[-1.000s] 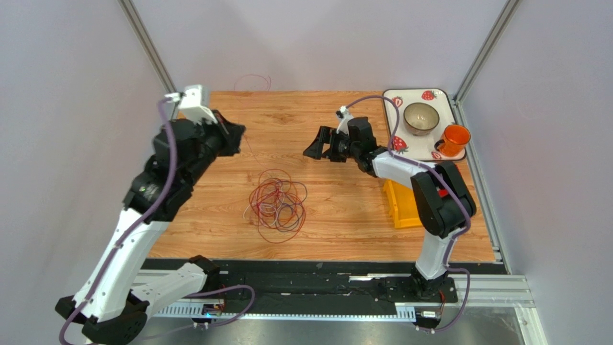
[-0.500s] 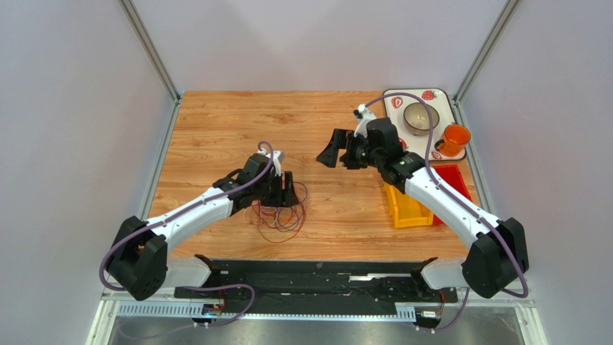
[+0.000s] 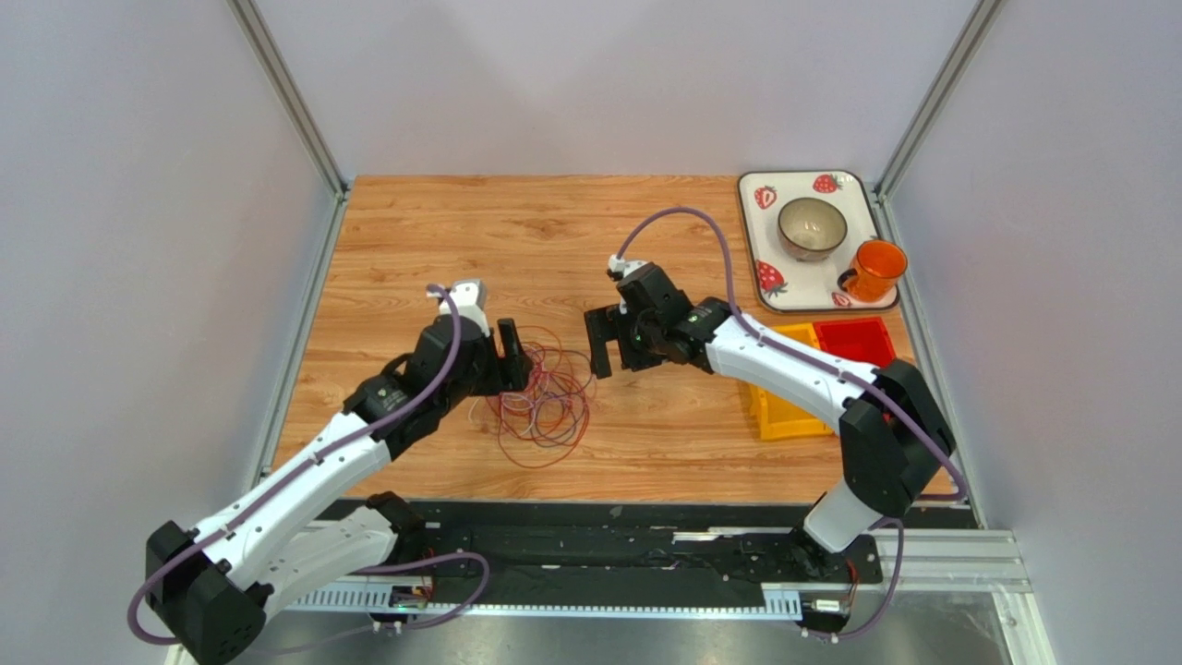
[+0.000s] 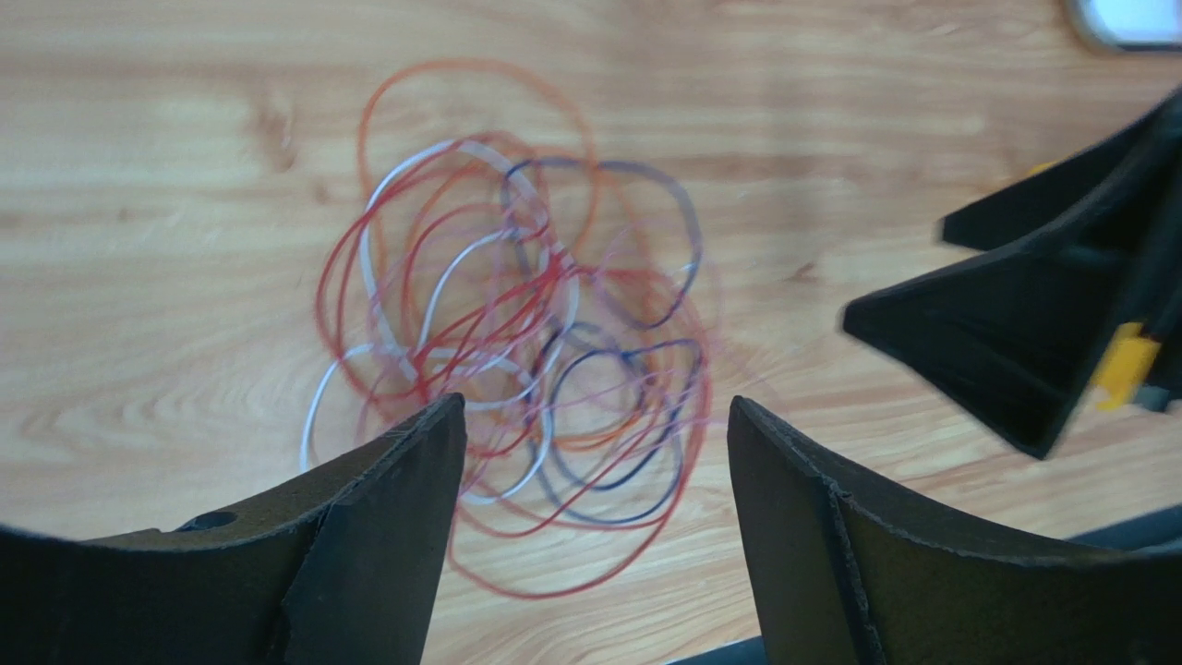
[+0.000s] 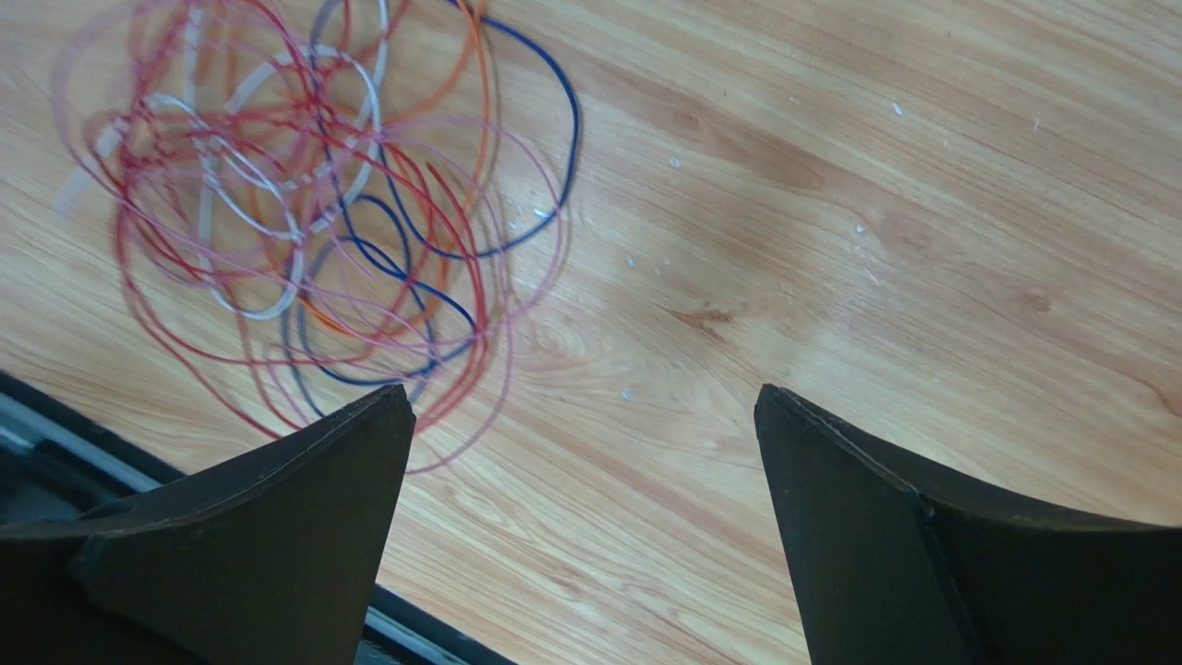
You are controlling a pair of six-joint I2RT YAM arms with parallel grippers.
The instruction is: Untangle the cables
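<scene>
Since the earlier top views, the left gripper (image 3: 511,349) has been brought down from high above the left part of the table (image 3: 416,222) to the left edge of the cables (image 3: 544,405). The right gripper (image 3: 601,341) has been swung in from the right to their upper right edge.

On the left, the left gripper's jaws are seen spread apart. In the left wrist view the heap is framed between the fingers (image 4: 375,527), but no strand is pinched by them.

In the middle, the cables (image 4: 527,347) are found lying on the wood near the front edge as a single heap. Red, orange, whitish and dark blue-purple loops are laid over and through one another. No loop is seen pulled clear of the rest, so nothing of the untangling can be counted as done. Every loop is judged still to be separated.

On the right, the right gripper (image 5: 583,416) is held with its jaws wide and empty, the cables (image 5: 319,208) lying just beyond its left finger.

Further right, a yellow bin (image 3: 772,410), a red bin (image 3: 853,340) and a tray (image 3: 760,236) with a bowl (image 3: 812,226) and an orange cup (image 3: 877,268) are left well apart from the heap.
</scene>
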